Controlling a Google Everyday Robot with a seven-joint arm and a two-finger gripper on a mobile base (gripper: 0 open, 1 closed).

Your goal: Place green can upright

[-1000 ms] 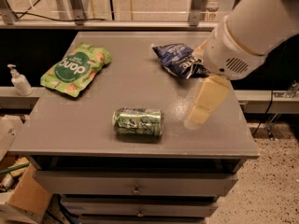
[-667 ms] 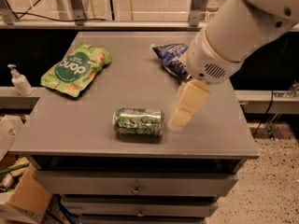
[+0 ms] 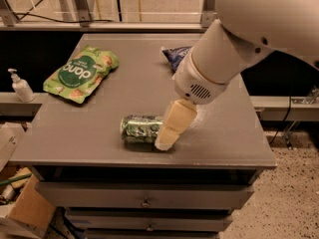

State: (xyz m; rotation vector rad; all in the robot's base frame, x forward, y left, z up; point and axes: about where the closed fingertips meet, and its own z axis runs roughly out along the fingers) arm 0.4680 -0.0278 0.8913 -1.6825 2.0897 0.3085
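Observation:
The green can (image 3: 140, 128) lies on its side on the grey table (image 3: 89, 138), near the front edge, its long axis running left to right. It is shiny green with pale swirly markings. My gripper (image 3: 167, 139) hangs from the big white arm (image 3: 234, 49) and reaches down at the can's right end, covering that end. Only one cream-coloured finger (image 3: 174, 124) shows. The can's top and pull tab are hidden behind it.
A flat green snack bag (image 3: 81, 73) with white lettering lies at the table's back left. A dark blue snack bag (image 3: 175, 56) lies at the back, partly behind my arm. A white pump bottle (image 3: 21, 86) stands on a ledge to the left. Drawers sit below the table top.
My arm and gripper have moved left and down, from beside the can's right to right over its right end. The can has not moved.

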